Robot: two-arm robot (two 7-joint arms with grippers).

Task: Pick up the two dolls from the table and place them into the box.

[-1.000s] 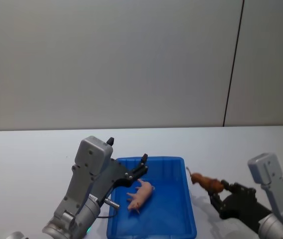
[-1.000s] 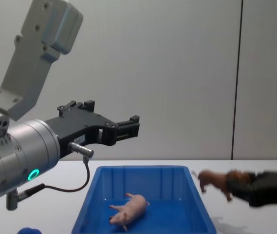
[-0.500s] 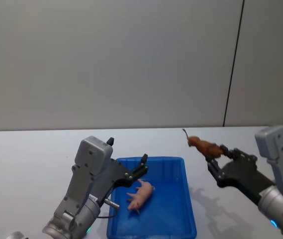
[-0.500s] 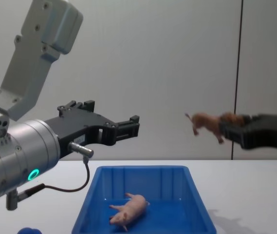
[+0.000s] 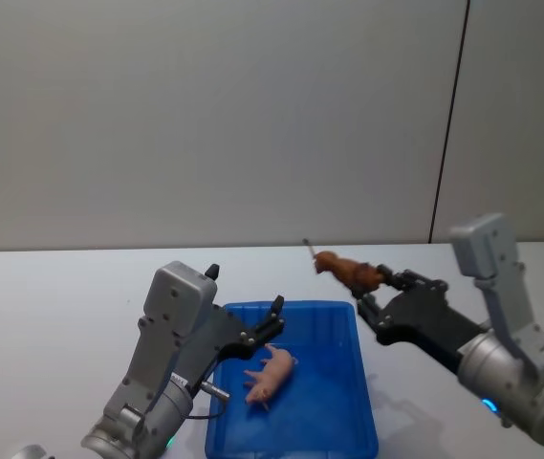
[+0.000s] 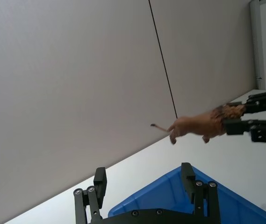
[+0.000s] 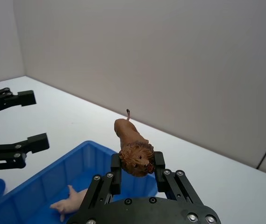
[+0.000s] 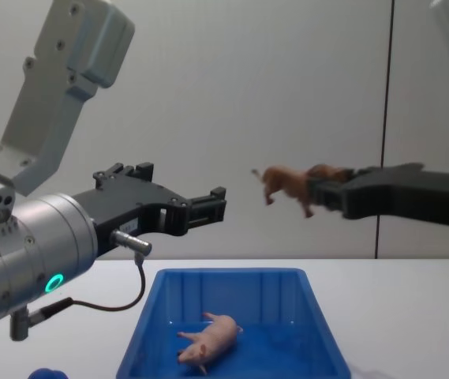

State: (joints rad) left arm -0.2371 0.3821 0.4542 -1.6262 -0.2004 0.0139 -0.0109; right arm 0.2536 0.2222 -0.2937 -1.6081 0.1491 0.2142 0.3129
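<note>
Status: one doll of two is delivered, and the second is in the air and not yet released.

Left side. The left hand hangs over the near left part of the box, above the white table. Its fingers are spread wide with nothing between them. I judge this arm idle for the present step.

Centre. Below that hand and a little ahead of its fingertips, the pink pig lies on its side on the box floor. Its legs stick out and it is clear of the walls. It looks like smooth moulded plastic, rounded in the body. The box is bright blue plastic, rectangular, with sloped walls ribbed on the far side and a flat rim.

Right side. The right hand is closed on the brown doll, pinching it at the maned head. The body and thin tail project beyond the fingertips, towards the left hand. The figure is hard and slim, with four short legs hanging down. It is held well above the box, near the far right corner as I read it.

Remaining: carry the doll further over the box floor, lower it, and open the hand. The head grip is narrow, so a tilt on release is possible.
</note>
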